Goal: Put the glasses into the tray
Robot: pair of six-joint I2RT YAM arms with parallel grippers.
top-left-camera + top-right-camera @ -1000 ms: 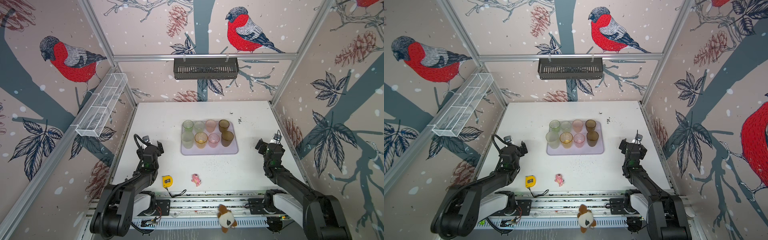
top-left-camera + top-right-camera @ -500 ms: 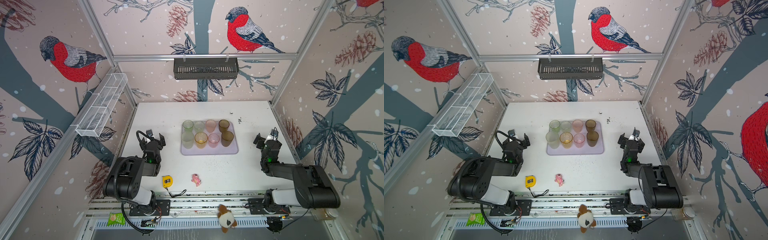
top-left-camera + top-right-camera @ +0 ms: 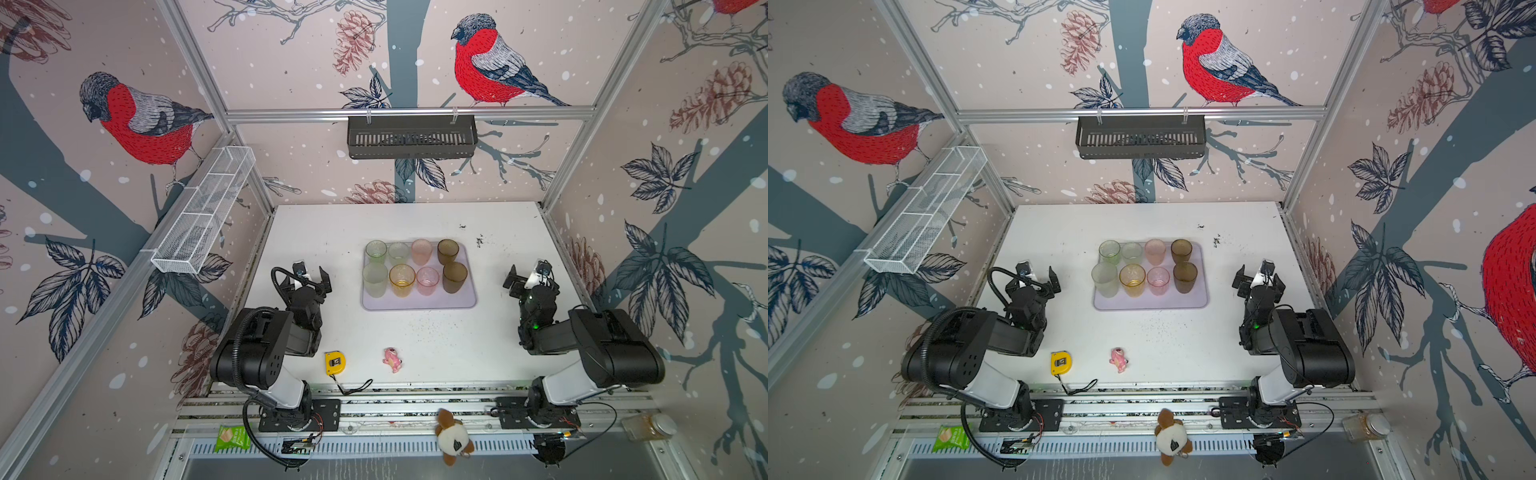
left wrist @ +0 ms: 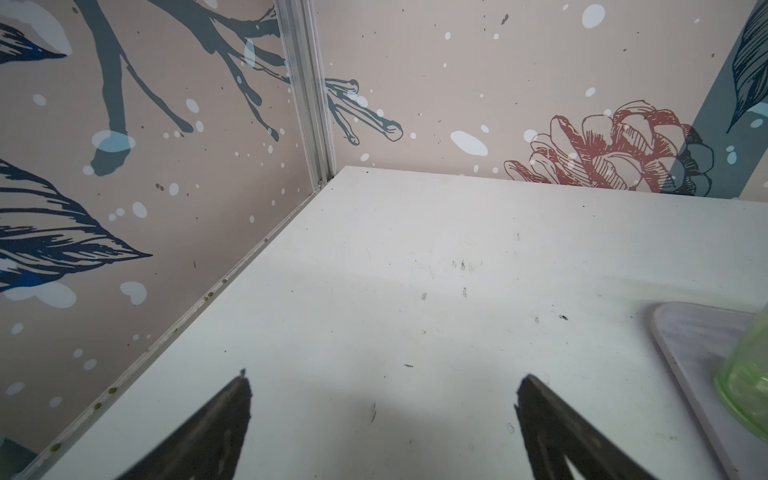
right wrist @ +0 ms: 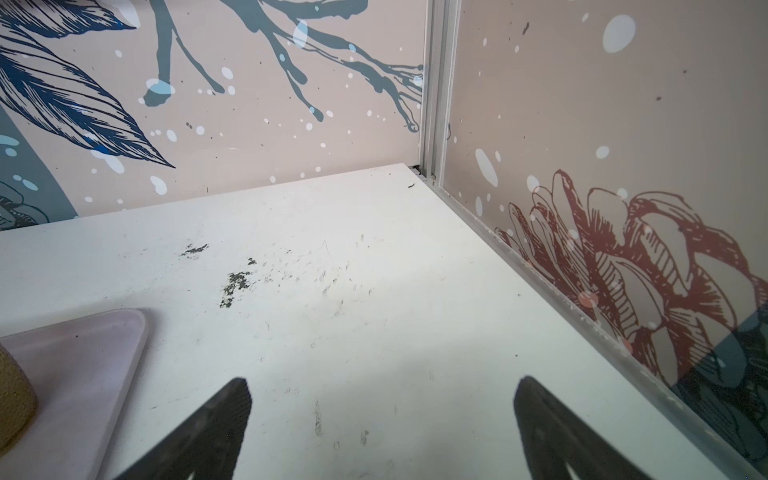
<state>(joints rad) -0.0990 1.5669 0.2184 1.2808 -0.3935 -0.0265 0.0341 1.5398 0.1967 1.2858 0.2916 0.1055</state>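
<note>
Top views: 8 glasses (image 3: 402, 280) upright

Both top views look down from high up, above the front edge of the white table (image 3: 415, 340). They face the back wall (image 3: 316, 174) and sit far off, so both show the whole table with the tray (image 3: 417, 302) in the middle. They see almost the same things, only moved a little sideways.

The left wrist camera sits low and close to the table. It looks out past the left gripper (image 4: 384, 378) toward the far left corner (image 4: 324, 178). The right wrist camera sits just as low, behind the right gripper (image 5: 383, 379), and faces the far right corner (image 5: 424, 172). Each wrist view catches one corner of the tray, which both top views show too.
</note>
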